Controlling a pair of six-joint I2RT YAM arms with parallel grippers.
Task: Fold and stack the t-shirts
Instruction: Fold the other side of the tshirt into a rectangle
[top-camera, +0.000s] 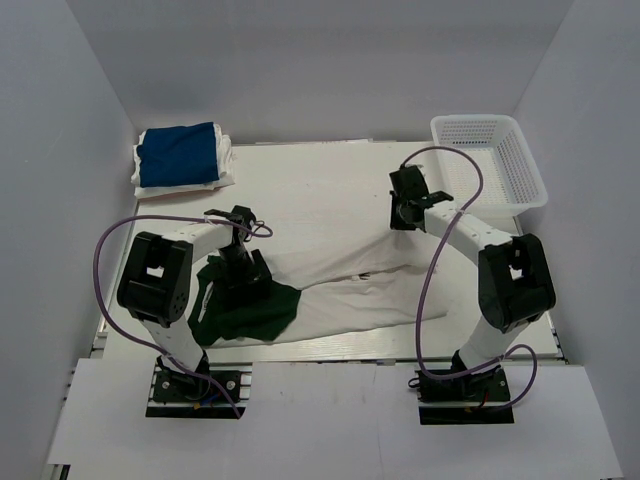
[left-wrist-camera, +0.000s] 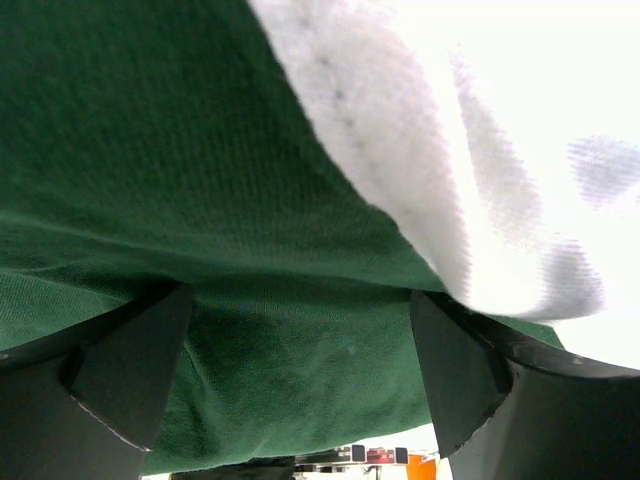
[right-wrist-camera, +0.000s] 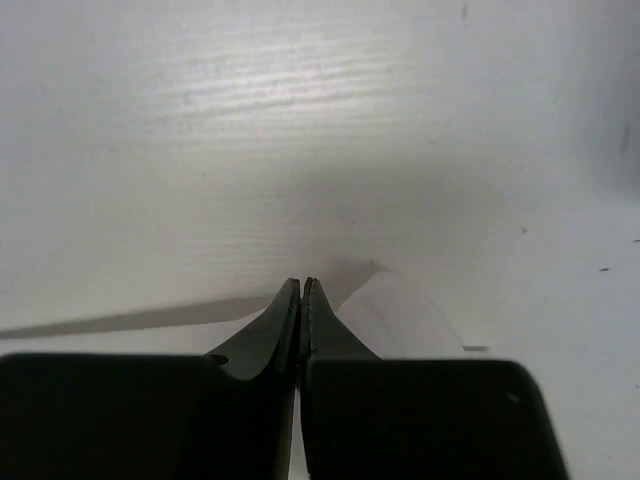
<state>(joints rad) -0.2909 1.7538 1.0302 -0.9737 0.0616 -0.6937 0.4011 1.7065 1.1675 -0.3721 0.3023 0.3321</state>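
Observation:
The dark green t-shirt (top-camera: 250, 310) lies crumpled at the front left, partly over a spread white cloth (top-camera: 370, 300). My left gripper (top-camera: 243, 262) is down on the green shirt. In the left wrist view the left gripper (left-wrist-camera: 300, 335) has its jaws wide apart, with green cloth (left-wrist-camera: 150, 150) between them and a white hem (left-wrist-camera: 400, 150) beside it. The royal blue t-shirt (top-camera: 178, 153) lies folded at the back left on a folded white shirt (top-camera: 228, 160). My right gripper (top-camera: 405, 210) hangs shut and empty over the white cloth's edge; it also shows in the right wrist view (right-wrist-camera: 301, 287).
A white mesh basket (top-camera: 478, 120) stands at the back right corner. White walls close in the table on the left, back and right. Purple cables loop beside both arms.

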